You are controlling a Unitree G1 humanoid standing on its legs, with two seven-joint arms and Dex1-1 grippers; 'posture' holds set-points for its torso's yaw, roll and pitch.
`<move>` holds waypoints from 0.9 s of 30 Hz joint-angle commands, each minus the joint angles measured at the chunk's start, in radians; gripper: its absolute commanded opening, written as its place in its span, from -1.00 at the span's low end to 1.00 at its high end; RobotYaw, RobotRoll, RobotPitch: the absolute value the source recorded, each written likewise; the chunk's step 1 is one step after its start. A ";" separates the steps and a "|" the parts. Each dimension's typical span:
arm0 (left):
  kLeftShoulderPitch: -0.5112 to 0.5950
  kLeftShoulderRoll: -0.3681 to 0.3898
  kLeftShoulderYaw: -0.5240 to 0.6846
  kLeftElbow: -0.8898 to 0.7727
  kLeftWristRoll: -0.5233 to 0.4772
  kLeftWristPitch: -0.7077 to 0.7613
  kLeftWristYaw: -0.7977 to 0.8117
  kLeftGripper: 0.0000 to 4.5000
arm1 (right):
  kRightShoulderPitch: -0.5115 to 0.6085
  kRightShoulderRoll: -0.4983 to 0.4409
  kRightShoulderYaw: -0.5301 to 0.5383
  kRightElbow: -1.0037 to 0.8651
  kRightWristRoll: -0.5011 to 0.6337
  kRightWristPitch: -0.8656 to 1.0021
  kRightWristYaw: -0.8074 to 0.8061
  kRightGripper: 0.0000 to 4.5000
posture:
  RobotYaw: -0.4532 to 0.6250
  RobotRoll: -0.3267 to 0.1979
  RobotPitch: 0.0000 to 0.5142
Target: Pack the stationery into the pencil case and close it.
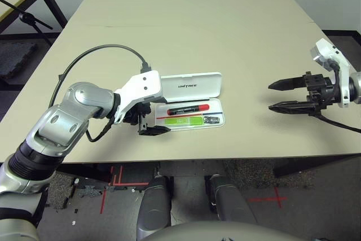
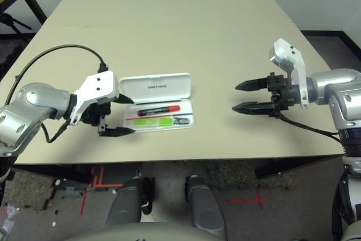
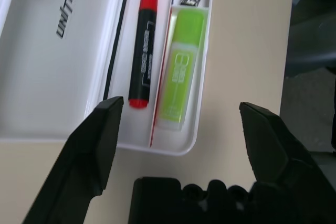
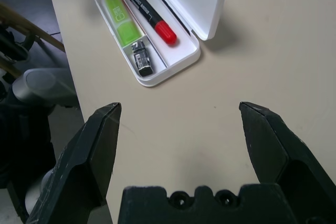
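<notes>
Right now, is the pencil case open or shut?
Open. The pencil case has its lid folded back, and the red marker, green highlighter and small dark block lie exposed in its tray.

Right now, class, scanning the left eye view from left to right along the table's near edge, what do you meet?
Left gripper → open pencil case, with marker, highlighter and small dark block inside → bare table → right gripper.
</notes>
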 commanded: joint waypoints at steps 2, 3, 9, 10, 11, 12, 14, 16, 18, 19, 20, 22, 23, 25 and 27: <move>0.024 0.076 -0.035 0.076 0.078 -0.052 -0.016 0.40 | 0.007 0.025 0.003 -0.027 0.013 0.010 -0.030 1.00 | -0.13 0.25 -0.50; 0.024 0.088 -0.039 0.101 0.098 -0.068 -0.013 0.21 | 0.004 0.030 0.005 -0.027 0.013 0.010 -0.034 1.00 | -0.13 0.25 -0.50; 0.021 0.108 -0.048 0.266 0.224 -0.196 0.027 -0.85 | -0.013 0.067 0.006 -0.014 0.003 -0.018 -0.060 1.00 | -0.12 0.25 -0.52; 0.018 0.094 -0.041 0.299 0.235 -0.231 0.038 -0.99 | -0.016 0.071 0.006 -0.012 0.003 -0.020 -0.062 1.00 | -0.12 0.25 -0.52; 0.016 0.077 -0.033 0.331 0.243 -0.259 0.052 -0.99 | -0.017 0.076 0.006 -0.012 0.003 -0.022 -0.065 1.00 | -0.12 0.25 -0.54; 0.014 0.065 -0.029 0.358 0.252 -0.279 0.064 -0.99 | -0.017 0.079 0.006 -0.012 0.003 -0.025 -0.066 1.00 | -0.12 0.25 -0.55; 0.017 0.058 -0.042 0.414 0.298 -0.352 0.085 -0.99 | -0.019 0.088 0.004 -0.012 0.007 -0.029 -0.070 1.00 | -0.12 0.25 -0.55; 0.016 0.031 -0.046 0.479 0.338 -0.437 0.125 -0.99 | -0.020 0.094 0.006 -0.012 0.007 -0.032 -0.072 1.00 | -0.12 0.25 -0.56; 0.002 -0.019 -0.033 0.547 0.360 -0.502 0.182 -0.99 | -0.018 0.097 0.009 -0.013 0.004 -0.035 -0.074 1.00 | -0.12 0.25 -0.56; -0.006 -0.042 -0.026 0.576 0.369 -0.527 0.209 -0.99 | -0.018 0.097 0.010 -0.013 0.003 -0.036 -0.074 1.00 | -0.12 0.25 -0.56; -0.016 -0.073 -0.012 0.604 0.371 -0.546 0.240 -0.99 | -0.018 0.098 0.011 -0.013 0.003 -0.038 -0.074 1.00 | -0.12 0.25 -0.56; -0.032 -0.121 0.010 0.639 0.367 -0.567 0.278 -0.99 | -0.021 0.099 0.012 -0.010 -0.001 -0.043 -0.075 1.00 | -0.12 0.25 -0.56; -0.043 -0.148 0.021 0.656 0.363 -0.576 0.299 -0.99 | -0.023 0.101 0.013 -0.008 -0.004 -0.047 -0.077 1.00 | -0.12 0.25 -0.56; -0.063 -0.196 0.041 0.684 0.353 -0.581 0.331 -0.99 | -0.028 0.105 0.014 -0.005 -0.006 -0.051 -0.080 1.00 | -0.11 0.25 -0.56; -0.079 -0.231 0.057 0.703 0.346 -0.582 0.348 -0.99 | -0.031 0.107 0.015 -0.003 -0.006 -0.052 -0.081 1.00 | -0.12 0.25 -0.55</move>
